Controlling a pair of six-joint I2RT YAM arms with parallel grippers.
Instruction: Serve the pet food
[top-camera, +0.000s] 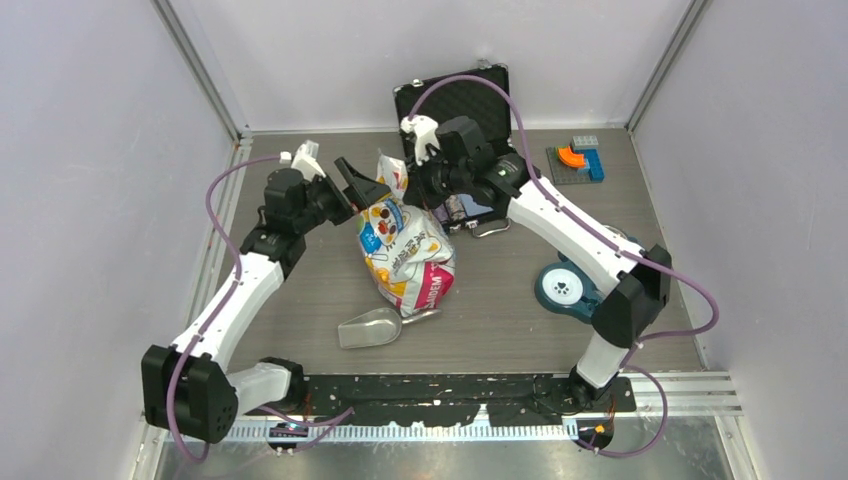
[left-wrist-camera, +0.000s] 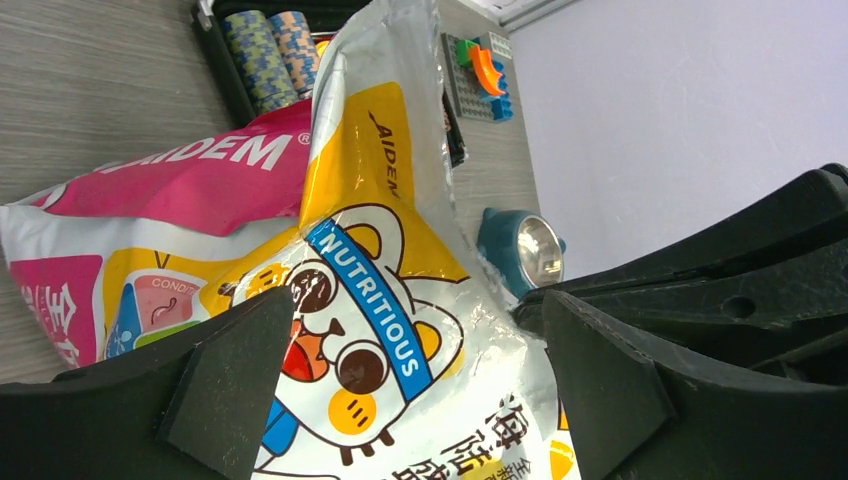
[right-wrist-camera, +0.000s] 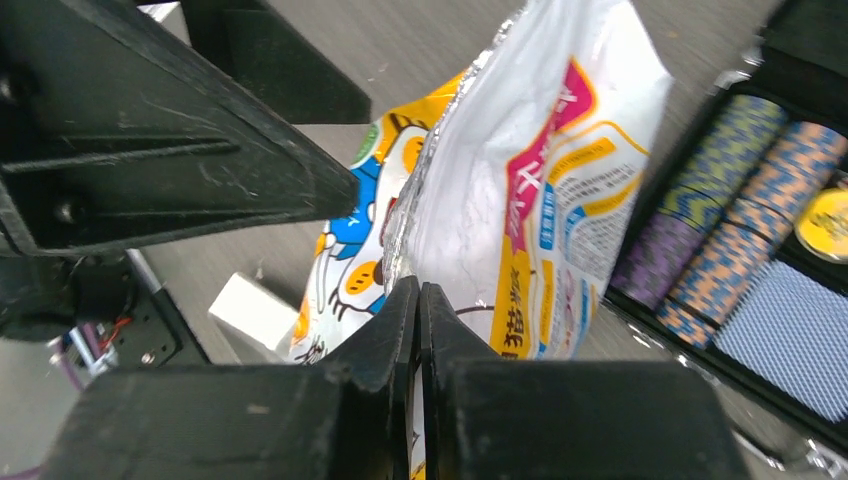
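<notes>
Pet food bag: "NUTRITIOUS", "AIDEM"

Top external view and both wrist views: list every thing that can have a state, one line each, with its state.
Cat food bag: upright, top edge pinched.
Right end effector: shut on the bag's top edge.
Left end effector: open, straddling the bag.
Poker chip case: lid open.
Scoop: lying flat, empty.
Bowl: no food visible in it.
</notes>
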